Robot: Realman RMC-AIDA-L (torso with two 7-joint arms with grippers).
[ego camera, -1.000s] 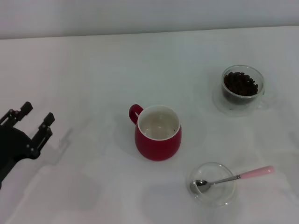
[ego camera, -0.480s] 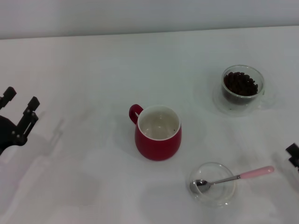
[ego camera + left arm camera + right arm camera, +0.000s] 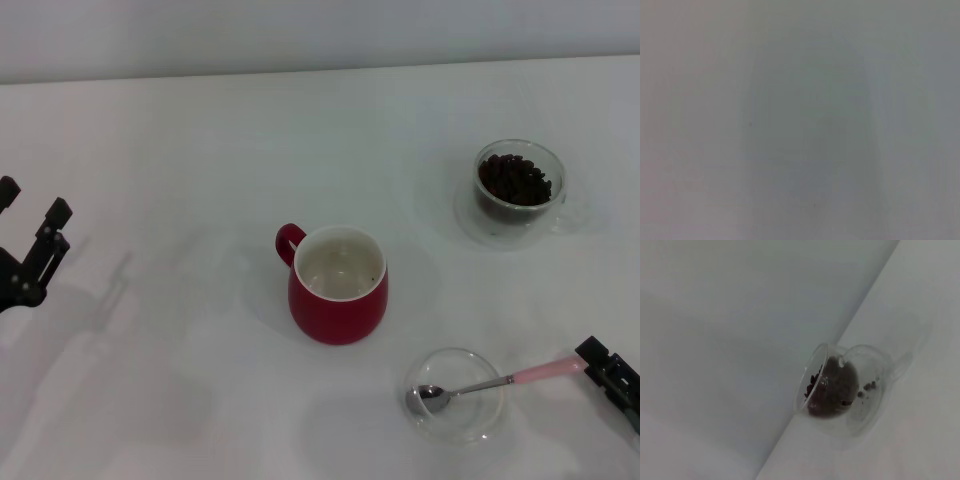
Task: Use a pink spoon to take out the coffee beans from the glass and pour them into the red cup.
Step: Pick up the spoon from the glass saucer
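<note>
Right gripper [image 3: 612, 375] at near right table edge, empty, opening not readable. Spoon [image 3: 500, 381] just beside it toward centre: pink handle end nearly at fingertips, metal bowl in shallow dish [image 3: 455, 395]. Spoon light, stiff, probably slippery; best hold on handle. Glass [image 3: 519, 187] with beans [image 3: 514, 180] well beyond gripper, red cup [image 3: 338, 283] farther toward centre. Left gripper [image 3: 30, 240] idle at far left, fingers apart, empty.

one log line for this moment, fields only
stage: reaching | right pincer: at spoon handle end, no grasp | left pincer: idle, far left | spoon: in dish | cup: empty
</note>
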